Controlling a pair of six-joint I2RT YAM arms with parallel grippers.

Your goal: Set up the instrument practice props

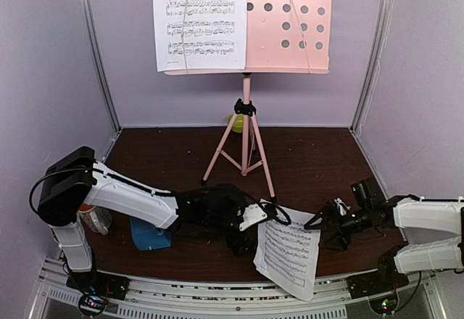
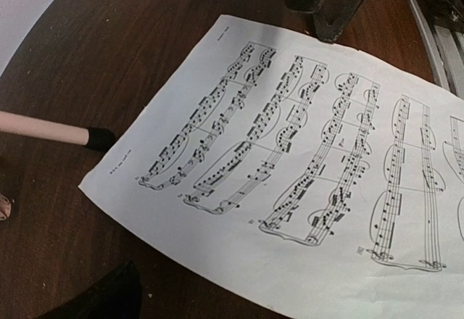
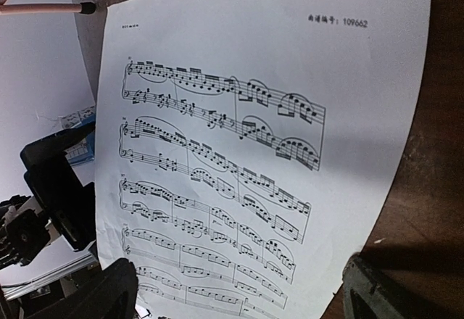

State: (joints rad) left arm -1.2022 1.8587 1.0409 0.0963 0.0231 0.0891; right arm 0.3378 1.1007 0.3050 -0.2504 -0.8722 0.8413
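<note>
The pink music stand (image 1: 290, 22) stands at the back on its tripod. One sheet-music page (image 1: 199, 18) rests on the left half of its desk. The second page (image 1: 288, 257) lies at the table's front and overhangs the edge; it fills the left wrist view (image 2: 304, 159) and the right wrist view (image 3: 254, 138). My left gripper (image 1: 250, 221) is at the page's left edge, with one fingertip (image 2: 101, 297) showing beside the paper. My right gripper (image 1: 322, 221) is open at the page's right edge, with its fingers (image 3: 98, 290) wide apart over the page. The blue metronome (image 1: 150, 233) stands front left.
A mug (image 1: 94, 219) stands by the left arm's base, left of the metronome. A lime-green bowl (image 1: 235, 123) sits behind the tripod legs (image 1: 246, 152). One pink tripod foot (image 2: 51, 129) lies close to the page's corner. Purple walls close three sides.
</note>
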